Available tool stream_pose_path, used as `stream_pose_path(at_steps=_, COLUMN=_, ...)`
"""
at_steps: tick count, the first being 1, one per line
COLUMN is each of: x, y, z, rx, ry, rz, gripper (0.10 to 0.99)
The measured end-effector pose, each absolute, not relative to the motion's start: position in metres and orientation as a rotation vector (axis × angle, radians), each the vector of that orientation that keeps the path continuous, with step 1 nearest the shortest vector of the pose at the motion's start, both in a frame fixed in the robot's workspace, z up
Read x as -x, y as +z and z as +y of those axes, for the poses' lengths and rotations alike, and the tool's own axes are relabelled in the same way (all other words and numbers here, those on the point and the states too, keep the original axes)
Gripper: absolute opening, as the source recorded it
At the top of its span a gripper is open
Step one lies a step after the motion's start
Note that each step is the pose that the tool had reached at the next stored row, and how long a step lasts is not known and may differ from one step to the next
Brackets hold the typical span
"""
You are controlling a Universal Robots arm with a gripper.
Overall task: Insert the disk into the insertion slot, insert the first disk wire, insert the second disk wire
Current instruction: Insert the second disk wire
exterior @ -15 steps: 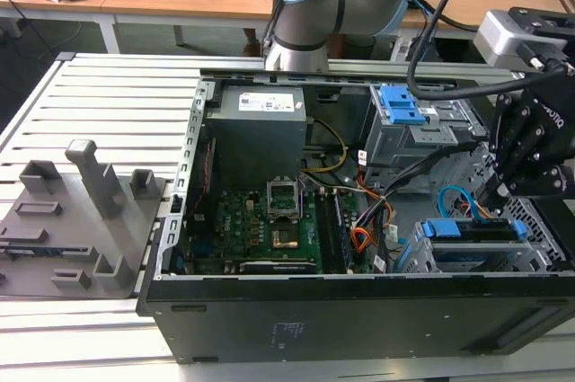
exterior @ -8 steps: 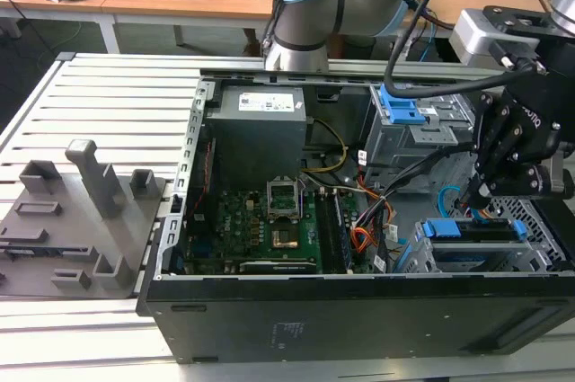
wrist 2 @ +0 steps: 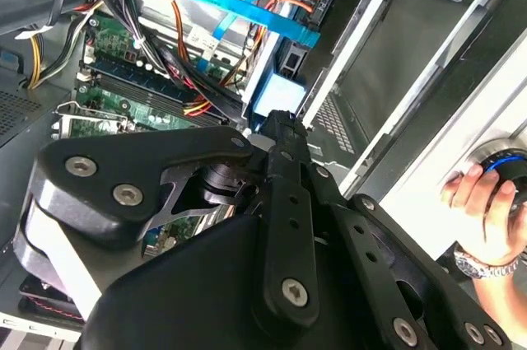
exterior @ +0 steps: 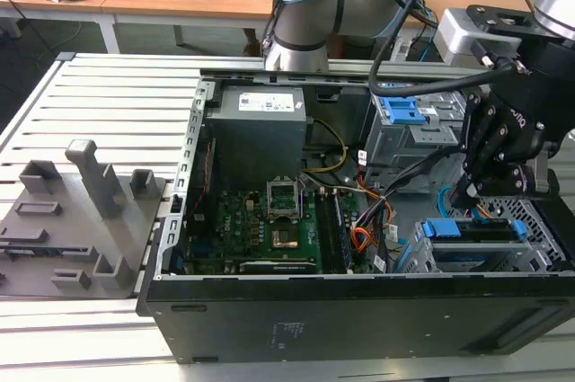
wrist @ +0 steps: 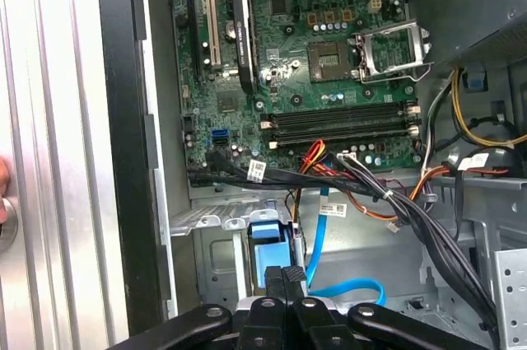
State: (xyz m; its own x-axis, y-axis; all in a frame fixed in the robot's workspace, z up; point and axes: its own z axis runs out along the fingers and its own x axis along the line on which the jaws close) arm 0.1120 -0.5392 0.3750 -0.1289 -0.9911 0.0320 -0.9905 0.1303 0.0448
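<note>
Disk [exterior: 481, 231]: lower right of the exterior view, lying in the metal cage with its blue frame [exterior: 440, 227] facing the open case. The blue frame [wrist: 270, 255] also shows in the first wrist view, straight ahead of the fingertips.
Insertion slot [exterior: 544, 220]: silver perforated cage at the exterior view's right edge, lower corner of the computer case [exterior: 359, 310], with the disk sitting in its opening.
Gripper [exterior: 469, 193]: black, hanging over the cage just above the disk in the exterior view. In the first wrist view the gripper [wrist: 285, 276] has its two tips pressed together with nothing between them, right at the blue frame; whether they touch it I cannot tell.
First disk wire [wrist: 314, 155]: orange, red and black bundle running loose across the case between the motherboard [wrist: 313, 37] and the cage. Plug end cannot be made out.
Second disk wire [wrist: 319, 239]: light-blue flat cable dropping down beside the blue frame and curling into a loop near the fingertips. Also seen in the second wrist view [wrist 2: 247, 4], beyond the fingers.
Person's hand [wrist 2: 482, 202]: outside the case wall, with a watch on the wrist, gripping a round knob.
Grey fixture [exterior: 81, 211]: lower left of the exterior view, on the slatted table, right beside the case.
</note>
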Motion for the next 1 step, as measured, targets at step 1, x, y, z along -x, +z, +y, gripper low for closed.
stream_pose_path(at_steps=1, x=-0.1120, y=0.3750, z=-0.5391, rx=-2.037, ry=-0.019, rz=-2.321, gripper=0.106)
